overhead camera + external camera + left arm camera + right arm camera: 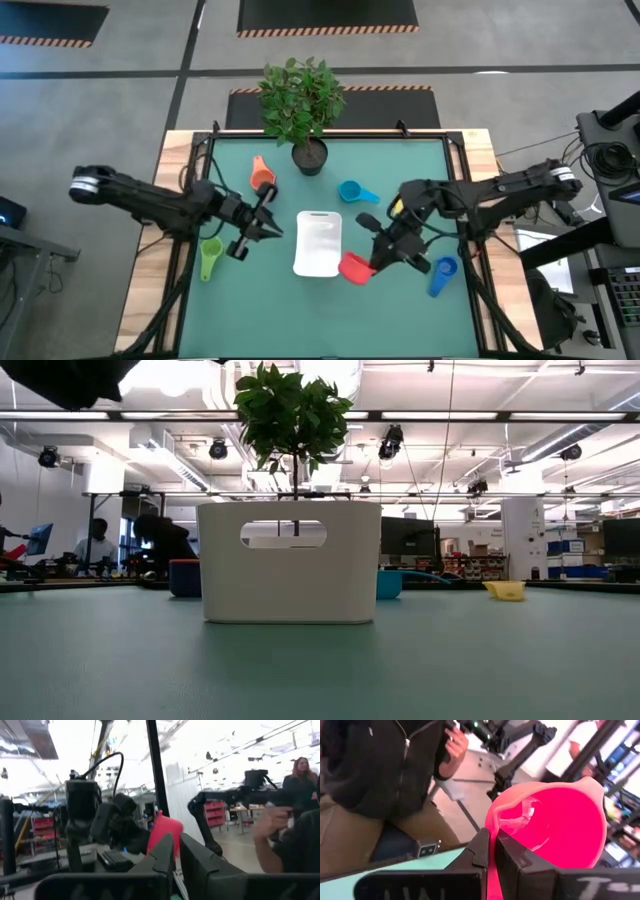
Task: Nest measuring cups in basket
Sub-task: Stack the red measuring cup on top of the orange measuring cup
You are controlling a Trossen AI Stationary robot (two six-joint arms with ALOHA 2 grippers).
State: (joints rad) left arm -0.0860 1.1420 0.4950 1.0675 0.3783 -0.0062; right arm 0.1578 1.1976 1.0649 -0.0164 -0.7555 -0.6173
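Right pincer (372, 262) clenched on red cup (354, 268), just beside basket (318, 243).

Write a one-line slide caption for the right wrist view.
Right gripper shut on the red plastic measuring cup, person in dark jacket behind.

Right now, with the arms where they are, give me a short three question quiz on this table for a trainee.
1. True or false: the red plastic measuring cup sits inside the shallow white rectangular basket.
2. Which cup is nearest the leafy plant's dark pot? A) green plastic measuring cup B) orange plastic measuring cup C) blue plastic measuring cup
3. Which arm's jaws are gripping a cup?

Key
1. False. It is held just off the basket's corner, outside it.
2. B.
3. The right arm's: the right jaws are shut on the red cup's handle. The left jaws are shut on nothing.
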